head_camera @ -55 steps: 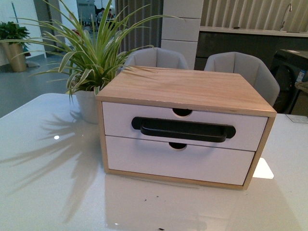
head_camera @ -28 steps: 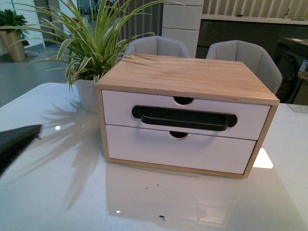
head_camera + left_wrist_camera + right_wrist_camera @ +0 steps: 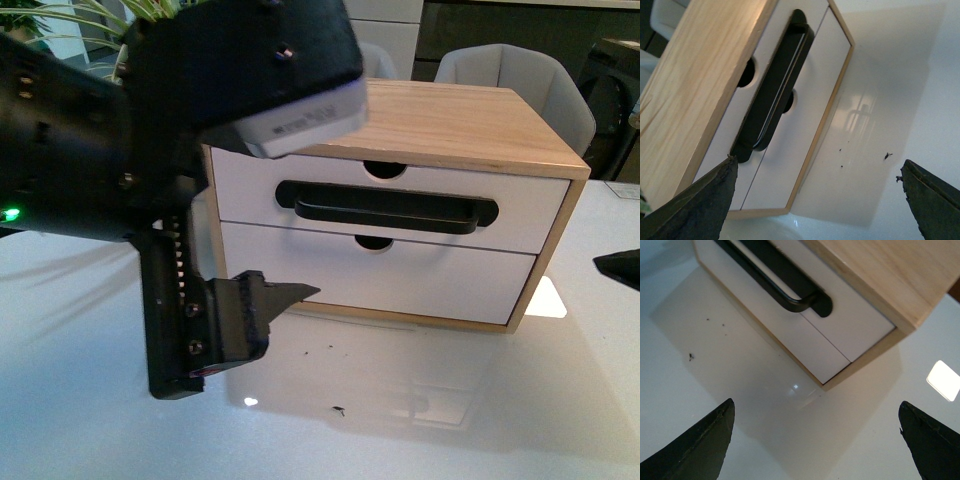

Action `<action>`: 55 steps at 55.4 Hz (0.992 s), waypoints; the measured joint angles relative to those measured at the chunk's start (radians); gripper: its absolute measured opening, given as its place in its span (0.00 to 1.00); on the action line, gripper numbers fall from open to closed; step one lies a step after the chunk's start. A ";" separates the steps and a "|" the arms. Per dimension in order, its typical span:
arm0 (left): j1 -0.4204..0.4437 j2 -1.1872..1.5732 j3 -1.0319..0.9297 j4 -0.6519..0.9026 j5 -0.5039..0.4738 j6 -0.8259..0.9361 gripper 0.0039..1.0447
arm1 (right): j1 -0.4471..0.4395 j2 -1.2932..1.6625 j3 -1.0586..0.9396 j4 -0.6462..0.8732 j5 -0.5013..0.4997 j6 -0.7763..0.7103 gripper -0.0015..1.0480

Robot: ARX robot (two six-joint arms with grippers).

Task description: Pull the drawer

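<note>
The drawer [image 3: 522, 212] is the upper one in a light wood cabinet [image 3: 450, 125]; its white front sits flush and shut. A long black bar handle [image 3: 385, 210] runs across it, with a half-round notch above. My left gripper [image 3: 292, 294] hangs open in front of the cabinet's lower left corner, apart from the handle. In the left wrist view the handle [image 3: 775, 85] lies beyond the open left gripper [image 3: 818, 165]. Only a dark tip of my right gripper [image 3: 620, 268] shows at the right edge. In the right wrist view it [image 3: 816, 405] is open over the table, short of the handle's end [image 3: 810, 300].
Below the drawer is a plain white drawer front [image 3: 400, 282] without a handle. The cabinet stands on a glossy white table [image 3: 420, 440] with a few dark specks [image 3: 338, 408]. Plant leaves [image 3: 150, 8] show behind my left arm; grey chairs [image 3: 510, 70] stand beyond the table.
My left arm has swung in from the left edge and now fills the left half of the front view. The right gripper's tip has appeared at the right edge. The drawer stays shut.
</note>
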 joint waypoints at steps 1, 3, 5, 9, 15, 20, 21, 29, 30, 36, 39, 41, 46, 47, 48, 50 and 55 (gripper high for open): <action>-0.002 0.008 0.008 -0.007 0.000 0.011 0.93 | 0.002 0.005 0.005 -0.006 -0.001 -0.006 0.91; -0.009 0.031 0.032 -0.026 0.002 0.028 0.93 | 0.009 0.020 0.018 -0.023 -0.007 -0.024 0.91; -0.015 0.062 0.063 -0.048 0.003 0.057 0.93 | 0.018 0.039 0.035 -0.041 -0.014 -0.048 0.91; -0.023 0.108 0.106 -0.086 0.007 0.094 0.93 | 0.030 0.067 0.061 -0.054 -0.019 -0.077 0.91; -0.035 0.195 0.195 -0.159 0.006 0.153 0.93 | 0.051 0.119 0.115 -0.074 -0.028 -0.106 0.91; -0.040 0.257 0.262 -0.182 -0.009 0.180 0.93 | 0.067 0.148 0.149 -0.111 -0.043 -0.139 0.91; -0.040 0.266 0.273 -0.185 -0.011 0.183 0.93 | 0.069 0.154 0.154 -0.117 -0.047 -0.148 0.91; -0.039 0.329 0.353 -0.220 -0.025 0.204 0.93 | 0.085 0.194 0.198 -0.164 -0.070 -0.195 0.91; -0.038 0.336 0.362 -0.225 -0.026 0.208 0.93 | 0.087 0.198 0.202 -0.168 -0.072 -0.200 0.91; -0.021 0.383 0.414 -0.250 -0.035 0.220 0.93 | 0.105 0.235 0.233 -0.187 -0.080 -0.228 0.91; -0.010 0.406 0.442 -0.262 -0.036 0.220 0.93 | 0.114 0.258 0.254 -0.190 -0.087 -0.232 0.91; -0.007 0.413 0.449 -0.264 -0.036 0.221 0.93 | 0.117 0.264 0.260 -0.192 -0.087 -0.232 0.91; 0.003 0.430 0.465 -0.281 -0.039 0.226 0.93 | 0.125 0.287 0.280 -0.196 -0.087 -0.237 0.91; 0.006 0.435 0.469 -0.284 -0.040 0.227 0.93 | 0.127 0.293 0.285 -0.196 -0.087 -0.238 0.91; 0.007 0.436 0.470 -0.285 -0.040 0.227 0.93 | 0.128 0.295 0.287 -0.196 -0.087 -0.238 0.91; 0.010 0.443 0.473 -0.286 -0.044 0.230 0.93 | 0.130 0.303 0.293 -0.194 -0.086 -0.238 0.91; 0.014 0.457 0.479 -0.287 -0.049 0.234 0.93 | 0.136 0.318 0.307 -0.192 -0.087 -0.238 0.91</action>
